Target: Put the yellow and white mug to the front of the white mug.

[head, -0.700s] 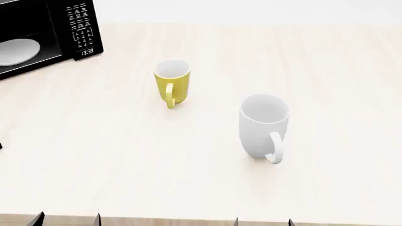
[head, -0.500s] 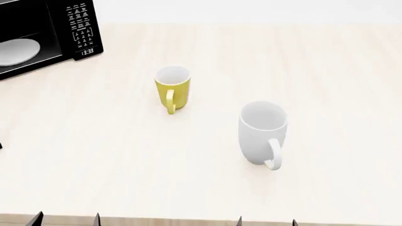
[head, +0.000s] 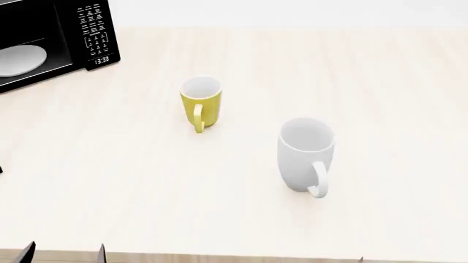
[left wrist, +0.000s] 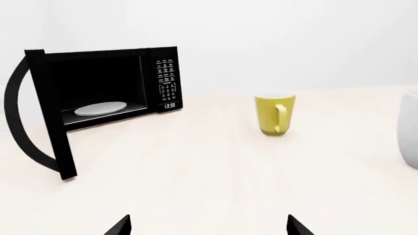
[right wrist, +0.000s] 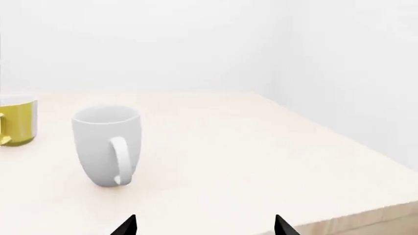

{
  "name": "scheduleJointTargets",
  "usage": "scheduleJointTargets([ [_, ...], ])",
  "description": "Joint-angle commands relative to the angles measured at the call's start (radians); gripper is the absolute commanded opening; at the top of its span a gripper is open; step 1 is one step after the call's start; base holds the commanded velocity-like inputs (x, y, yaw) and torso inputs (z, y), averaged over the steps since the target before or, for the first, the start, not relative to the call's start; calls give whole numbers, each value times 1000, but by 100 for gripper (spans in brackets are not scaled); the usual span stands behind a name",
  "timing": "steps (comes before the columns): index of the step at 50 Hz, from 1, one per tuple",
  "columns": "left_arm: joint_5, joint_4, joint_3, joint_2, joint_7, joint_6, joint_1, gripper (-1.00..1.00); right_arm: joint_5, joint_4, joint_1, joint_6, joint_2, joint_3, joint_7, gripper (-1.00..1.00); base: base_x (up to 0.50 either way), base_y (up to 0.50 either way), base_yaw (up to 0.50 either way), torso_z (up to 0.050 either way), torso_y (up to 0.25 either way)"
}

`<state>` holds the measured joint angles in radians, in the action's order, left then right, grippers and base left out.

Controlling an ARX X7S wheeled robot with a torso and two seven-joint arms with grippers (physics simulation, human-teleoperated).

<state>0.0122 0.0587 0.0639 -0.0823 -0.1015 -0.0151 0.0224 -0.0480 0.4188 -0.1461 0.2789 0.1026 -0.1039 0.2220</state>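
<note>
Nearest to me, at the near edge of the desk (head: 234, 219), I can see only the dark fingertips of my left pincer (head: 64, 253) poking into the head view; its two tips stand well apart with nothing between them, so it is spread wide and holding nothing. In the left wrist view the left pincer's (left wrist: 207, 227) tips show the same gap over bare desk. My right pincer (right wrist: 204, 226) shows in its own wrist view as two tips held wide apart, also empty; in the head view I can barely make it out at the bottom edge.

Farther out, ahead of the right pincer and a little to its left, the white mug (head: 305, 155) stands upright on the desk, its handle turned toward me. It is well clear of both pincers.

Beyond it and to the left, the yellow and white mug (head: 200, 103) stands upright, handle also facing me, apart from the white mug and far from either pincer.

At the far left corner sits a black microwave (head: 51, 38), door open, a pale plate (left wrist: 100, 108) inside.
</note>
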Motion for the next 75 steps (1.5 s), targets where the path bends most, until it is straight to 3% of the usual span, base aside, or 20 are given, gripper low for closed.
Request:
scheduleJointTargets([
  [1,2,13,16,-21,-23,-7,4,100,-61,149,-107,-13,30,-134,43,100,0,0,0,0,0],
  [15,25,15,28,-40,-29,-36,6,100,-194,86,-114,-108,31,-159,-10,100,386,-141,0,0,0],
  [46,96,0,50,-68,-13,-82,7,100,-237,67,-125,-165,49,-145,-8,100,482,-208,0,0,0],
  [49,97,-23,47,-67,-27,-52,-9,100,-159,65,-112,-100,60,-102,33,100,0,0,0,0,0],
  [75,109,-136,81,-69,-46,70,-134,100,-170,58,-113,-103,77,-84,47,100,0,0,0,0,0],
])
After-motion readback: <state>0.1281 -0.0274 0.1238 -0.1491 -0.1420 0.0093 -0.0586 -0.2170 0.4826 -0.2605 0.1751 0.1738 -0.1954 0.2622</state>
